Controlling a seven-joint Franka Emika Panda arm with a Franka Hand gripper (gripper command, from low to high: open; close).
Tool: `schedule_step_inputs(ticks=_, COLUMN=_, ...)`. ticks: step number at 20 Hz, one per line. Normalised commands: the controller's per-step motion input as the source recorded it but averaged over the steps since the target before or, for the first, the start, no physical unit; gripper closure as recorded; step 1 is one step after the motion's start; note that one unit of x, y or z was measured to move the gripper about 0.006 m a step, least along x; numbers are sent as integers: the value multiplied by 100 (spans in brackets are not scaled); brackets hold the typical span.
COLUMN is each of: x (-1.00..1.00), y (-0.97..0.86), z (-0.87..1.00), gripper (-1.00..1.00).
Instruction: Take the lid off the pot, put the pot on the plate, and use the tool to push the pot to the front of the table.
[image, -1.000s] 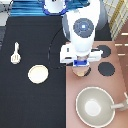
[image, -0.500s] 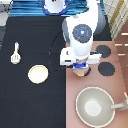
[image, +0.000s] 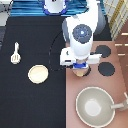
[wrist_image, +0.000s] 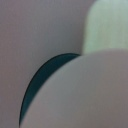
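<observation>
My gripper (image: 80, 66) is low over the stove, right on top of the pale-pink pot (image: 79, 73), of which only a sliver shows under the hand. The wrist view is filled from very close by a pale-pink rounded surface, the lid (wrist_image: 80, 95), still on the pot, with a black burner arc (wrist_image: 37, 85) beside it. On the black table (image: 30, 105), the cream plate (image: 38, 74) lies bare to the exterior view's left of the pot. The cream-white spatula (image: 16, 53) rests further left and higher.
The pinkish-brown stove (image: 75, 112) fills the exterior view's right side, with black burners (image: 106, 69) beside the arm. The large grey-beige pan (image: 96, 106) sits below the pot, its handle pointing right. A cable (image: 54, 50) hangs from the arm.
The hand has stayed over the pot with hardly any shift. Plate, spatula and pan lie where they were.
</observation>
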Motion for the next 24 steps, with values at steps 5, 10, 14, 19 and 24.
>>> schedule_step_inputs(ticks=5, x=-5, y=20, z=17, gripper=100)
schedule_step_inputs(ticks=10, x=-23, y=35, z=44, gripper=100)
schedule_step_inputs(ticks=14, x=-71, y=38, z=60, gripper=100)
schedule_step_inputs(ticks=19, x=-100, y=4, z=56, gripper=100)
schedule_step_inputs(ticks=24, x=-100, y=0, z=49, gripper=100)
